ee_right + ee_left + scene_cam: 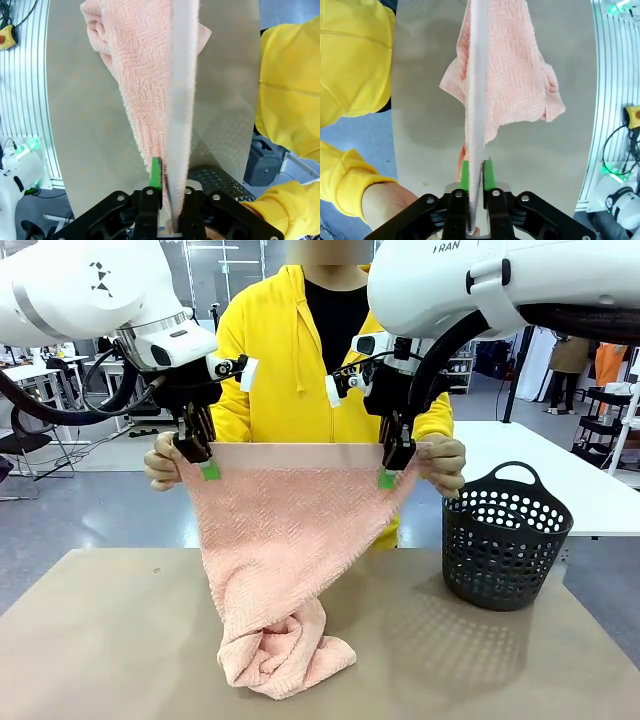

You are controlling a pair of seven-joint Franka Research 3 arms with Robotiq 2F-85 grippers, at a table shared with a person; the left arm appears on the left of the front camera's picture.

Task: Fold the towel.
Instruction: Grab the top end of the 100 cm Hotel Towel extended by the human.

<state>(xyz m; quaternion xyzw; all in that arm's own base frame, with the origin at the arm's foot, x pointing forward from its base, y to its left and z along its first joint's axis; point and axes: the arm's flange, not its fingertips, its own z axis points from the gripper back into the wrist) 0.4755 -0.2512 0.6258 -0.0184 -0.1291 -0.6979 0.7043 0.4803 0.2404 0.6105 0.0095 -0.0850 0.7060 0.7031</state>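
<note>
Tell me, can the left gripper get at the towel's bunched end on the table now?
Probably not yet: the left gripper is shut on the top hem of the towel, so it would have to let go first. Nothing else blocks it.

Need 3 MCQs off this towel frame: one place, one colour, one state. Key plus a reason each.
1. Where is the basket?
A) on the table, picture right of the towel
B) under the towel
C) on the floor

2. What colour are the finger pads?
A) red
B) green
C) white

3. How do the robot's left hand and right hand stand?
A) both open
B) one open, one shut
C) both shut on the towel's hem band

Key:
1 A: it stands on the tabletop beside the hanging towel.
2 B: green tips show against the pink cloth.
3 C: both wrist views show the hem pinched between the fingers.
</note>
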